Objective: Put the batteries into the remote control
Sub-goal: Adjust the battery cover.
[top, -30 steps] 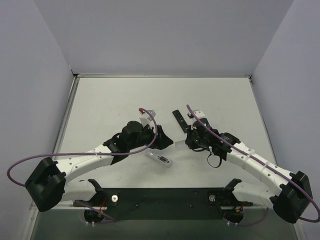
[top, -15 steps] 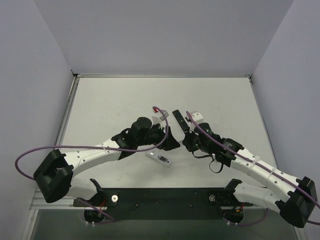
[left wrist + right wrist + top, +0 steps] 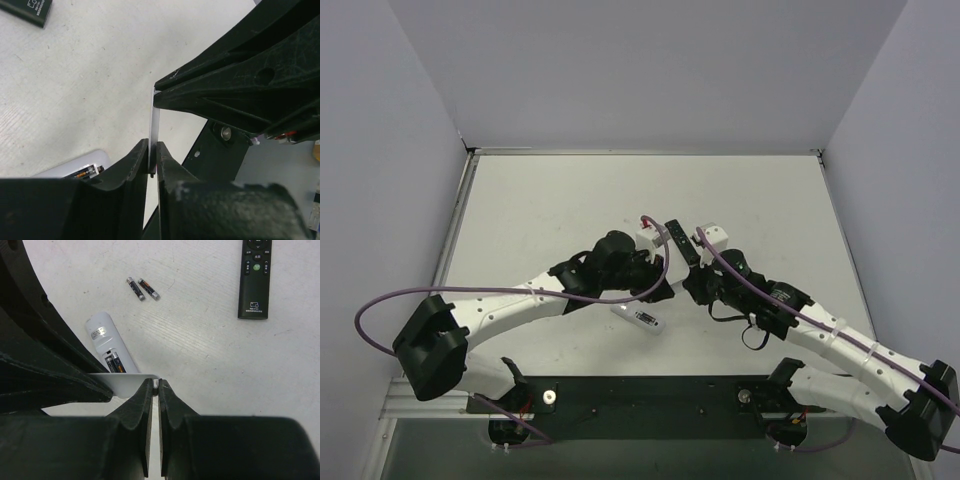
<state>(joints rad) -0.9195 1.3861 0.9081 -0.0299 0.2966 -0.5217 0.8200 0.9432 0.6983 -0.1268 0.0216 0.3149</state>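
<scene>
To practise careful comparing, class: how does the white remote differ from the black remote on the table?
The white remote lies back up; the black remote lies buttons up. The white remote's battery bay is open with batteries inside; the black remote shows no opening. The white remote has a rounded end, the black remote square corners. Both are oblong and lie flat on the table.

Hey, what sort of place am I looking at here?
Probably a robotics lab bench: a white table boxed in by plain grey walls, two robot arms bolted at its near edge, a white remote and batteries as props.
</scene>
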